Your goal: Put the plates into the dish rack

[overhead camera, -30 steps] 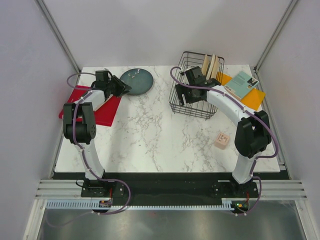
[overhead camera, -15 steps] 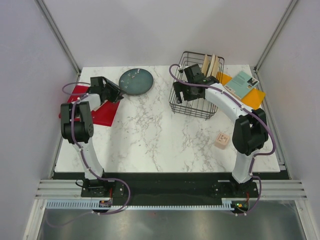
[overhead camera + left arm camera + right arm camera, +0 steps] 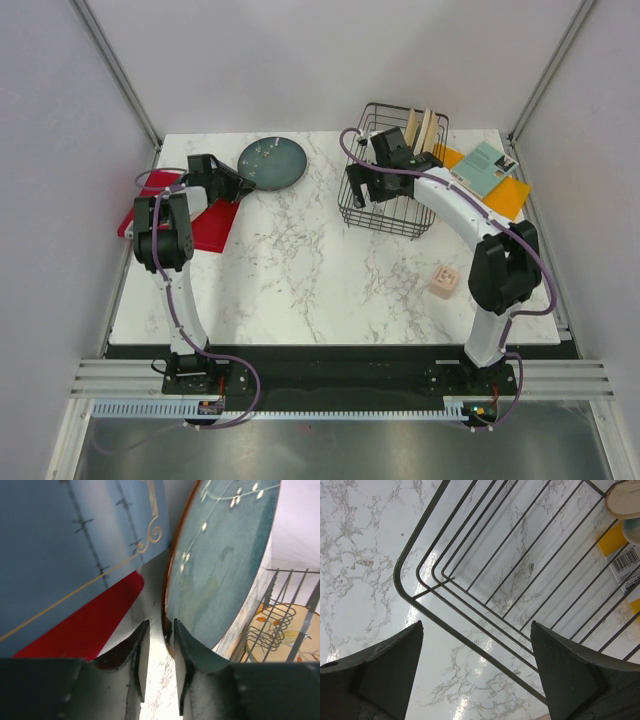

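Observation:
The dark teal plate (image 3: 272, 162) lies flat at the back left of the table. In the left wrist view it (image 3: 220, 555) fills the right side. My left gripper (image 3: 240, 180) is at its near-left edge, the jaws (image 3: 159, 627) narrowly apart with the plate's brown rim between the tips. A gap still shows beside the rim. The black wire dish rack (image 3: 368, 215) stands at the back right with cream plates (image 3: 421, 128) upright in its far end. One bird-pattern plate (image 3: 287, 640) shows through the wires. My right gripper (image 3: 358, 190) is open and empty above the rack's near-left corner (image 3: 485, 605).
A red board (image 3: 205, 225) lies at the left edge with a blue book (image 3: 75, 545) on it. A teal book (image 3: 485, 168) and orange board (image 3: 512, 198) lie right of the rack. A small pink block (image 3: 443, 280) sits at the right front.
My left gripper came down to the teal plate's rim. The plate has stayed in place. The right arm has barely moved.

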You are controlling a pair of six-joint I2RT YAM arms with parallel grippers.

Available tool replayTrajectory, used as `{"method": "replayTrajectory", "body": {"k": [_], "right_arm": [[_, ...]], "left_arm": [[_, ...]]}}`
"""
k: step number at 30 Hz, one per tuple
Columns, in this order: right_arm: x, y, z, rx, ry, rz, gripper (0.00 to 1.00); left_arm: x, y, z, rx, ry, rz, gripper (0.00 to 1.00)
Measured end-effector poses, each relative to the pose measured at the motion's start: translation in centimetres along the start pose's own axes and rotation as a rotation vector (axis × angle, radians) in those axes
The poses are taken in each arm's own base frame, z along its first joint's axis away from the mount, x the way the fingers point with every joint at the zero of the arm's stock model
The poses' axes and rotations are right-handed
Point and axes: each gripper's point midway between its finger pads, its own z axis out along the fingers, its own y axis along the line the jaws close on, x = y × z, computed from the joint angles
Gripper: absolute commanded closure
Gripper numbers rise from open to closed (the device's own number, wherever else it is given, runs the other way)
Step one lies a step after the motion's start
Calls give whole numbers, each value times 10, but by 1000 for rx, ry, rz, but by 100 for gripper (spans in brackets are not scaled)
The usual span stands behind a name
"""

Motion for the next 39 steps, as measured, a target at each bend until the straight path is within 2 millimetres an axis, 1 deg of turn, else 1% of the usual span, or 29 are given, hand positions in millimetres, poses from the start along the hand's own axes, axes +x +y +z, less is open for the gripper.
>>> {"method": "replayTrajectory", "body": {"k": [3,4,5,7,8,9,11,12,16,18,22,24,26,29,30,34,37,38,39], "right_arm": [[5,4,-11,-32,0,-32,5],[10,5,-15,-47,7,-50,5],[14,7,-20,-64,14,-75,5],[23,9,-28,-96,22,-125,5],[29,10,-32,-110,26,-151,5],[34,10,-36,-119,28,-179,5],[44,8,-43,-128,34,-232,5],[45,7,-46,-128,31,-263,5],[39,1,-48,-127,-2,-396,6],[34,0,-47,-128,-21,-467,9],[29,2,-46,-163,-47,-598,13],[29,5,-44,-188,-53,-647,19],[30,7,-41,-213,-49,-695,23],[36,9,-31,-247,-25,-747,27],[39,9,-27,-255,-13,-759,30],[49,7,-11,-283,32,-790,36],[54,3,-4,-297,51,-821,49],[54,2,-3,-299,52,-831,58],[53,2,-3,-304,51,-848,63]], "left_arm": [[0,-6,5,40,-2,-15,78],[0,-9,6,54,1,-18,80],[1,-9,7,59,1,-20,85],[2,-10,9,66,7,-24,90],[3,-11,10,71,7,-28,96],[2,-13,10,83,7,-30,98],[1,-17,11,104,6,-32,98],[1,-19,11,110,6,-29,98],[5,-18,11,115,13,-27,98],[11,-14,7,119,25,-30,98],[29,-8,-13,106,69,-44,98],[40,-3,-25,91,95,-48,98],[53,0,-39,78,124,-45,98],[70,5,-63,64,159,-43,98],[75,7,-71,59,168,-43,98],[92,15,-94,41,197,-40,98],[102,23,-106,27,205,-40,98],[104,24,-109,25,205,-38,98],[106,26,-111,21,205,-36,98]]}}
